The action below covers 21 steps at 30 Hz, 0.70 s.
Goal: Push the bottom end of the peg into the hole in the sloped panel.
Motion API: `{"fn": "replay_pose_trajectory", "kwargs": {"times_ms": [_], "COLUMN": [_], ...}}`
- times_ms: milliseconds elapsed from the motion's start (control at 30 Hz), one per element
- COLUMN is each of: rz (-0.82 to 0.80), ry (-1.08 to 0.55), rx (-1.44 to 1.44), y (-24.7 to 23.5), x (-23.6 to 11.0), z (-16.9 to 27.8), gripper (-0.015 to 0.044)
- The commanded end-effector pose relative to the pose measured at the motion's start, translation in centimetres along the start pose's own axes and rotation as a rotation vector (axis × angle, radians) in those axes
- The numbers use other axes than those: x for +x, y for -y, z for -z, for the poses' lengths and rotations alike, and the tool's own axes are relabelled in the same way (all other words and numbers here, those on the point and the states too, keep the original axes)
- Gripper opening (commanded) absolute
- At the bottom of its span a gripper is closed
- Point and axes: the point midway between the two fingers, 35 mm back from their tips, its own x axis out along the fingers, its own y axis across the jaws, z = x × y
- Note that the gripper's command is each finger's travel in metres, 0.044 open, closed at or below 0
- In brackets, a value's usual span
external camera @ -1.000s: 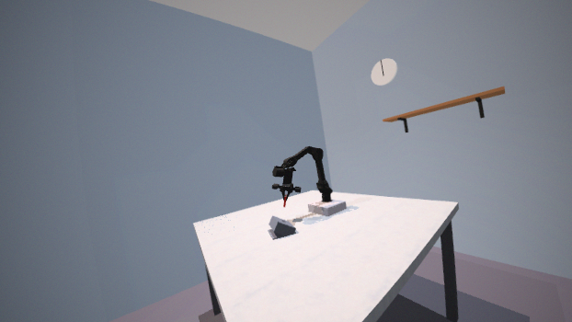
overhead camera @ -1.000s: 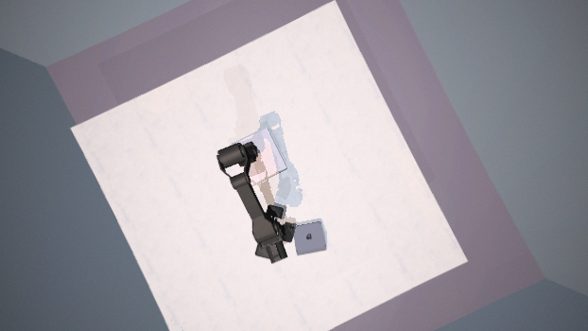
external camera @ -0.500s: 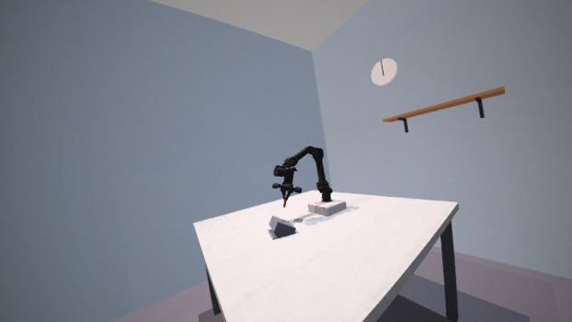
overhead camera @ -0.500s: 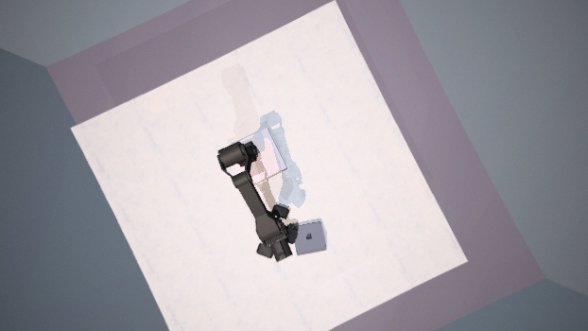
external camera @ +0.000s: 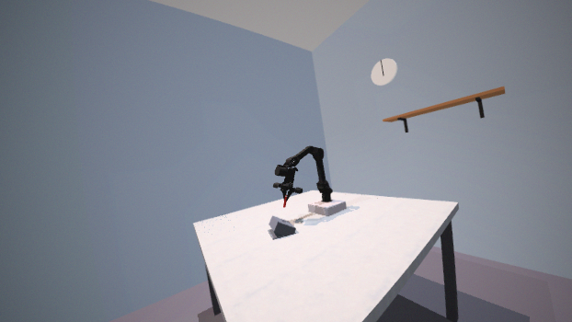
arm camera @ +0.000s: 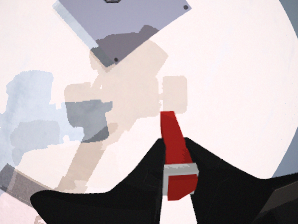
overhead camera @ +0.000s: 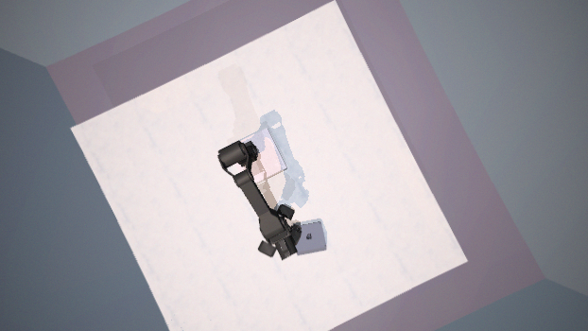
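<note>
A red peg point(external camera: 284, 203) point(arm camera: 168, 122) with flat sides and a light grey band is held between the fingers, its lower end pointing down and free. My gripper point(external camera: 285, 198) point(arm camera: 172, 143) is shut on it, well above the table. The grey-blue sloped panel point(overhead camera: 318, 242) point(external camera: 280, 225) point(arm camera: 135, 22) stands just beyond and below the peg. Its dark hole point(overhead camera: 308, 235) point(arm camera: 112, 1) shows near the middle of the face in the top view and is cut off at the top edge of the wrist view. The peg is hidden by the arm in the top view.
The arm's base block point(external camera: 327, 208) stands behind the panel on the white table point(overhead camera: 378, 199) point(external camera: 359, 258). Shadows of the arm fall on the table and on the panel's near corner. Two small dark screw-like dots mark the panel's corners in the wrist view.
</note>
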Motion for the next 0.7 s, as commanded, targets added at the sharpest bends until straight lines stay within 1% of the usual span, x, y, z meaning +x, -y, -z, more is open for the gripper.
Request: {"fn": "replay_pose_trajectory", "kwargs": {"times_ms": [0, 667], "rz": [0.009, 0.034], "ry": [0.005, 0.04], "rx": [0.029, 0.178], "y": [-0.2, -1.1], "x": [-0.1, -0.6], "z": [-0.3, -1.9], "gripper": [0.0, 0.0]}}
